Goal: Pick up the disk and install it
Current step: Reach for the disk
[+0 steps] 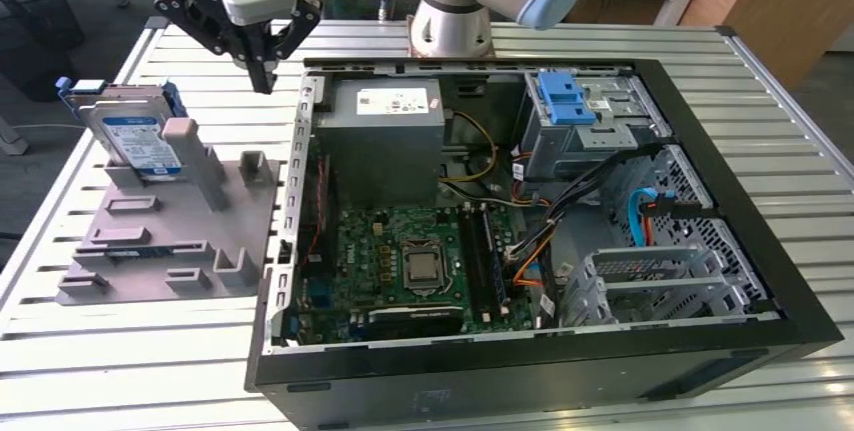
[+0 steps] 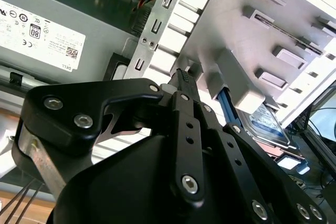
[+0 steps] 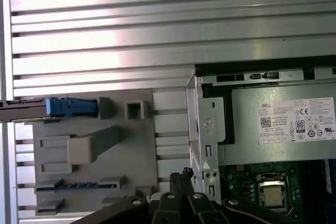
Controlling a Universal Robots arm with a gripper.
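**Claw shut and empty over the fixture–case gap; disk parked upright in fixture**

- Claw point(image 1: 263, 79): the black fingers are drawn together to a point with the tips meeting. Nothing is gripped. It points straight down and touches nothing.
- In the first wrist view, the fingertips point(image 3: 181, 176) sit over the seam where the grey fixture point(image 3: 131, 150) meets the silver side wall of the computer case point(image 1: 561, 371).
- The robot arm point(image 1: 461, 6) is mounted at the bench edge behind the case.
- Disk point(image 1: 134, 136): silver with a white-and-blue label, held in a blue carrier point(image 3: 71, 107). It stands on edge in a slot of the fixture, leaning slightly. The slot is at the fixture's end nearest the arm-side bench edge, close to the bench edge on the exterior view's left. The disk is apart from the claw, on the exterior view's left of it. The first wrist view shows it edge-on. In the second wrist view its label face point(image 2: 268, 124) shows past a grey upright of the fixture.
- Fixture: a flat grey plate with raised blocks and slots. It lies on the slatted metal bench point(image 1: 134, 371), just beside the case.
- Case: lying open-side up in the middle of the bench.
  - The grey power supply point(image 1: 387, 141) is in the corner nearest the claw.
  - The green motherboard point(image 1: 387, 251) with its CPU socket point(image 1: 424, 267) is beyond that.
  - The metal drive cage point(image 1: 601, 131) is topped by a blue latch piece point(image 1: 566, 101) and sits toward the bench edge on the exterior view's right.
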